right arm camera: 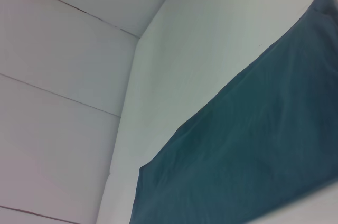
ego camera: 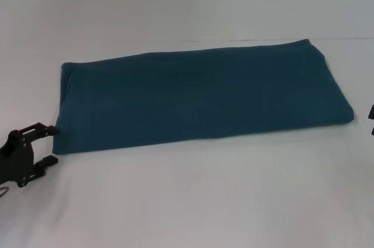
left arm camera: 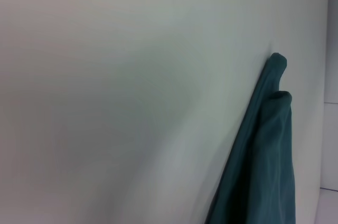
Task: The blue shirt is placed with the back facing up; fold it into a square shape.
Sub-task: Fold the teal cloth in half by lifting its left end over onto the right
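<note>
The blue shirt lies flat on the white table, folded into a long band that runs from left to right. It also shows in the left wrist view and in the right wrist view. My left gripper is open and empty at the table's near left. Its upper fingertip is right at the shirt's near left corner. Only a black sliver of my right gripper shows at the right edge, just beyond the shirt's right end.
The white table stretches bare in front of the shirt and behind it. A white tiled wall stands beyond the table's far edge in the right wrist view.
</note>
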